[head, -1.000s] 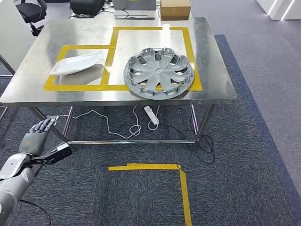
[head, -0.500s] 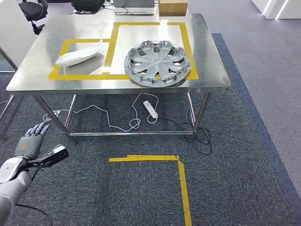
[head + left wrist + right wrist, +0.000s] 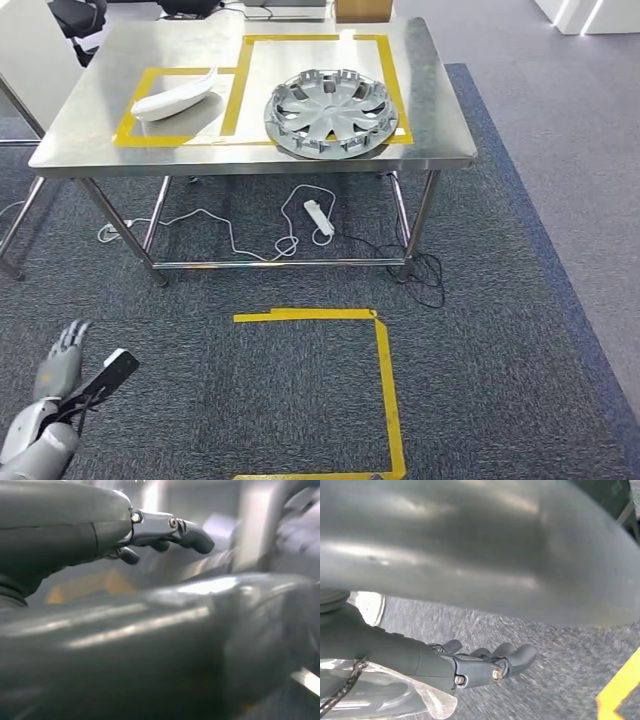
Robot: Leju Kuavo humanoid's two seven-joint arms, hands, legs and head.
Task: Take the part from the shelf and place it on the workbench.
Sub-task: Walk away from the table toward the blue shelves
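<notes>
Two metal hands hang low with nothing held: the left hand [image 3: 56,365] at the near left over grey carpet, its fingers [image 3: 73,335] spread, and the right hand [image 3: 486,665] with dark fingers loosely apart above the same nubbly carpet. Yellow tape [image 3: 377,345] marks an angular outline on the floor. Farther off, the brushed steel desk [image 3: 445,140] carries a round, spoked silver wheel cover [image 3: 330,110] and, to its left, a smooth white curved part [image 3: 175,95], each within a taped rectangle.

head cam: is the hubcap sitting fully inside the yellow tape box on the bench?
No. The hubcap overlaps the front strip of the yellow tape box, its near edge reaching toward the edge of the workbench.
</notes>
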